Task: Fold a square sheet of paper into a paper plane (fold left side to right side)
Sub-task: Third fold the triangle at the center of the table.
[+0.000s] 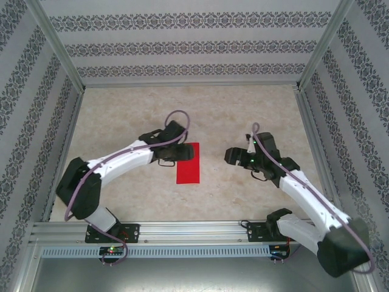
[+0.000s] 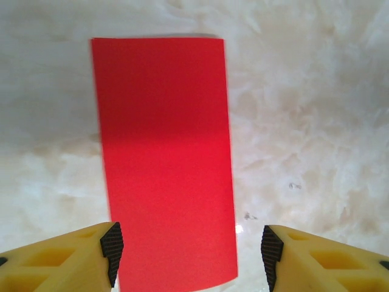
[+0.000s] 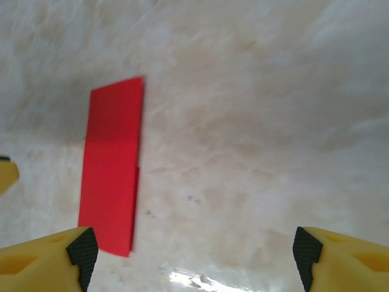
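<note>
Stage: red sheet [image 1: 188, 163] flat on bench [image 1: 255, 109], narrow rectangle, side-to-side fold apparently done | To do: plane's pointed folds | left tool [image 2: 190, 249] spread over sheet, pinching nothing | right tool [image 3: 194, 249] spread, empty, well apart

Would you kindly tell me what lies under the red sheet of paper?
The red sheet of paper lies flat on the marbled table, which shows all around it. The patch directly beneath is covered, so it cannot be seen.
</note>
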